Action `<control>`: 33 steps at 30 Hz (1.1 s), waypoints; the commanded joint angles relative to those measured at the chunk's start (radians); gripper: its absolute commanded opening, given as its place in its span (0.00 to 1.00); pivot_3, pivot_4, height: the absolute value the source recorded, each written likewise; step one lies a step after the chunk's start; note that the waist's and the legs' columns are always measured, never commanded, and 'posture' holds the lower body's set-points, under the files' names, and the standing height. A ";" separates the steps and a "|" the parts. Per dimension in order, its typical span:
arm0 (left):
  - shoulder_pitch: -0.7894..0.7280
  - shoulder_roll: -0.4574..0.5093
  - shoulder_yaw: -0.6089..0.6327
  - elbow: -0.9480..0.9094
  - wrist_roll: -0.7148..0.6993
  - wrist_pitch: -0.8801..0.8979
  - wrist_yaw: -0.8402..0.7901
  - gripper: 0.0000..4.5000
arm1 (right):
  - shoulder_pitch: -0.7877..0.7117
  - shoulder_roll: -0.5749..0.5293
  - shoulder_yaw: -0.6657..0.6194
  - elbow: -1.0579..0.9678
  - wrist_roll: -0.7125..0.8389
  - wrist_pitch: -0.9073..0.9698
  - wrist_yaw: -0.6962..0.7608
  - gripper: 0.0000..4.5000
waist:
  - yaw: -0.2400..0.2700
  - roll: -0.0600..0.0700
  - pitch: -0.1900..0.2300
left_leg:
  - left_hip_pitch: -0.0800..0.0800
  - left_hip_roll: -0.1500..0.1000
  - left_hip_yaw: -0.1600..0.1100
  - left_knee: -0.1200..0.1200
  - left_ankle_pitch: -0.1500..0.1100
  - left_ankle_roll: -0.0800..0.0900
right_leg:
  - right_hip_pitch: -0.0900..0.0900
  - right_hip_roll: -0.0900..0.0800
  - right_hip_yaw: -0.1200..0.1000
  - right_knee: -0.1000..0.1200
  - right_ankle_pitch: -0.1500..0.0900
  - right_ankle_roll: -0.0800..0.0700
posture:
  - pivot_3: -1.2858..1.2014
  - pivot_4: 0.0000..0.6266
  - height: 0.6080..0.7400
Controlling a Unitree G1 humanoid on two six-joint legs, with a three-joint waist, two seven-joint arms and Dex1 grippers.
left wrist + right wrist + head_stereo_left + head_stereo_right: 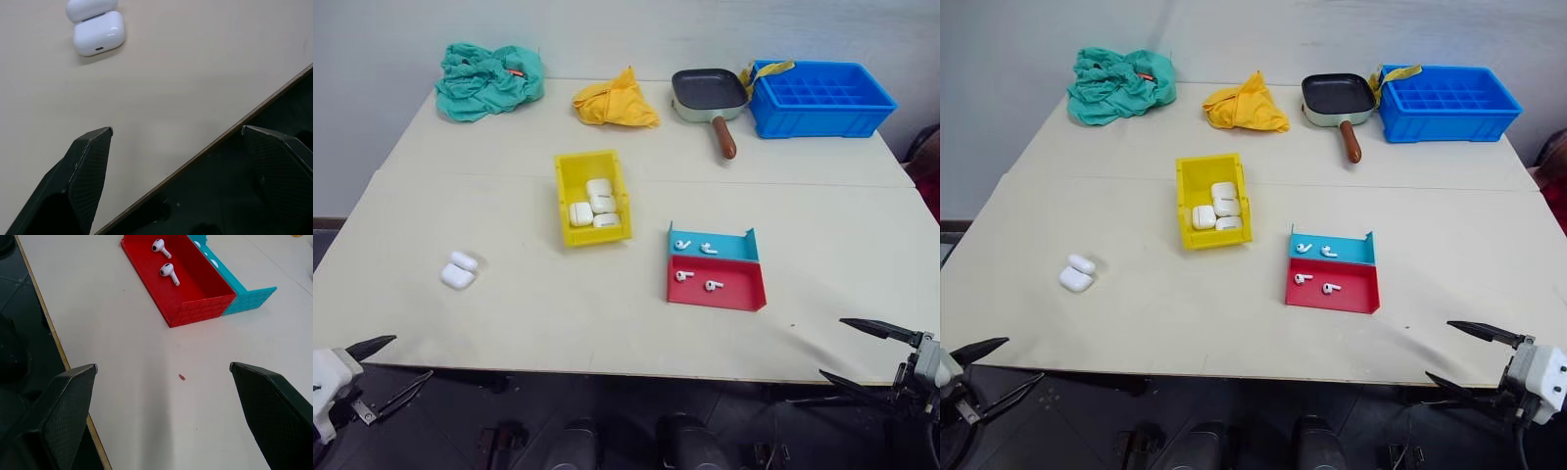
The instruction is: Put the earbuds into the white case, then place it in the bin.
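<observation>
Both grippers wait spread apart and empty at the table's (509, 323) near edge.

Yellow bin (570, 184) sits centre frame holding white cases; red tray (734, 294) right of centre carries two earbuds (684, 276); open white case (458, 270) lies at left. Left gripper (386, 367) lower left, right gripper (857, 352) lower right.
</observation>
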State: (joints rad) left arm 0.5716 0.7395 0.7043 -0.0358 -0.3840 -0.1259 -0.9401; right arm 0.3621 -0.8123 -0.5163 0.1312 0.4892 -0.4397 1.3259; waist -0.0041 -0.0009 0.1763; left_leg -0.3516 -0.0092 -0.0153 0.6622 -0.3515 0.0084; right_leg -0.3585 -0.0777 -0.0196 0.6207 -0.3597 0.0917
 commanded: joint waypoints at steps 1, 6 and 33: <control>0.008 0.004 0.026 -0.030 -0.007 0.007 0.001 0.99 | -0.024 0.003 0.003 0.023 0.005 -0.039 0.021 1.00 | 0.000 0.000 0.000 | 0.000 0.000 0.000 0.000 0.000 0.000 | 0.000 0.000 0.000 0.000 0.000 0.000 | 0.52 0.24 1.00; -0.004 -0.004 0.059 -0.074 -0.101 0.119 0.011 0.99 | -0.082 0.036 0.028 0.035 0.036 -0.047 0.026 1.00 | -0.001 0.000 0.000 | 0.000 0.000 0.000 0.000 0.000 0.000 | 0.000 0.000 0.000 0.001 0.000 0.000 | 0.52 0.24 1.00; -0.012 0.336 0.294 0.000 -0.355 0.956 0.054 0.99 | -0.189 0.249 0.192 -0.285 0.237 -0.092 0.130 1.00 | 0.001 -0.001 -0.001 | 0.001 0.000 -0.004 0.001 0.000 -0.002 | 0.000 0.000 -0.002 0.007 0.000 0.000 | 0.52 0.24 1.00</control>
State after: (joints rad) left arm 0.5683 1.0287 1.0163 -0.0010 -0.7351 0.7930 -0.8453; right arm 0.1754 -0.5524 -0.3173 -0.1477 0.7149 -0.5246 1.4496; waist -0.0031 -0.0023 0.1755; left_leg -0.3505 -0.0091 -0.0190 0.6634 -0.3514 0.0061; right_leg -0.3586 -0.0776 -0.0217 0.6272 -0.3593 0.0922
